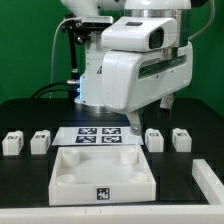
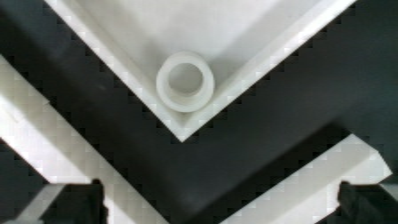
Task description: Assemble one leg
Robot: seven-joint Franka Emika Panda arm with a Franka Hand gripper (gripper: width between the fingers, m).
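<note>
Four small white legs stand in a row on the black table: two at the exterior view's left [image 1: 12, 142] [image 1: 41, 141] and two at its right [image 1: 154, 139] [image 1: 181, 138]. The large white square panel [image 1: 103, 172] lies in front of them. My gripper [image 1: 150, 115] hangs above the table, just off the panel's near right corner and clear of it. In the wrist view the gripper [image 2: 214, 200] is open and empty, its dark fingers [image 2: 68, 205] wide apart. Below them is a corner of the panel [image 2: 196, 30] with its round hole [image 2: 185, 82]. No leg shows in the wrist view.
The marker board [image 1: 100, 134] lies flat between the two pairs of legs, behind the panel. A white block [image 1: 208, 178] sits at the exterior view's right edge. The arm's white body fills the middle of the exterior view.
</note>
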